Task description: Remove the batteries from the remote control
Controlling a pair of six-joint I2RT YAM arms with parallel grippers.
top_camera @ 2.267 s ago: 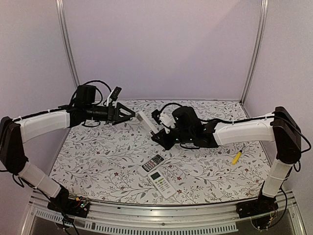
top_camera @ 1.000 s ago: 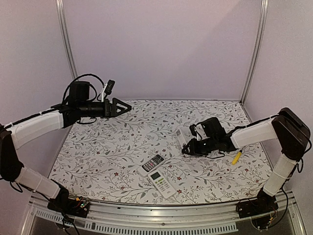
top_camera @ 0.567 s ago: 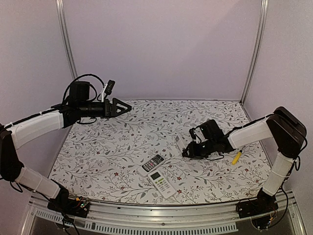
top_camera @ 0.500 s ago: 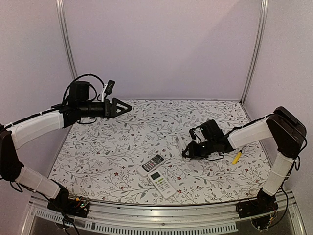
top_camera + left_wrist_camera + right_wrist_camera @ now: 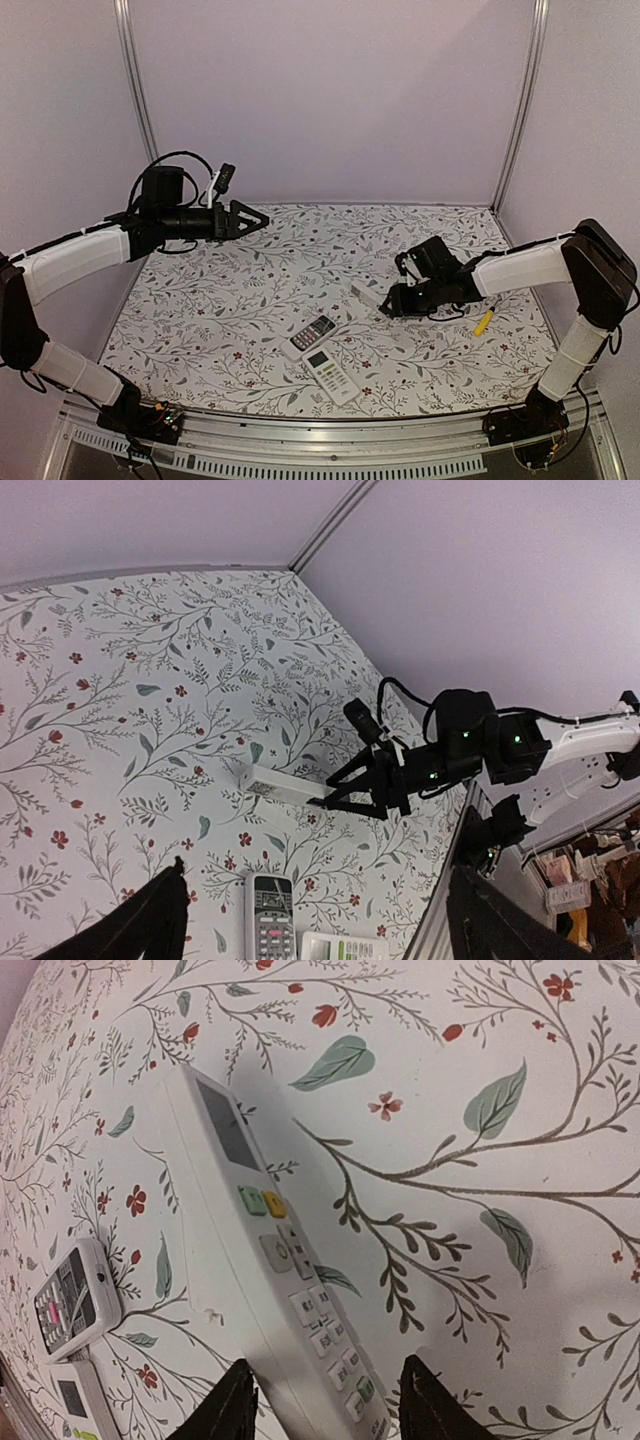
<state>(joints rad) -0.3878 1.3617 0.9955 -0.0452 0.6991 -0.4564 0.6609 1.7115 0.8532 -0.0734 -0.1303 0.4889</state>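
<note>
Long white remote (image 5: 265,1240), back unseen, near end cropped by bottom edge, smaller white remote (image 5: 75,1400) cropped at corner

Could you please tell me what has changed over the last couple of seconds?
The right claw carried the white remote rightward and down onto the table, and is loosening around it. The left claw drew back leftward. The two front remotes and the yellow tool stayed put.

Tool (image 5: 327,1405) straddles the white remote (image 5: 270,1250) — on its side edge.
</note>
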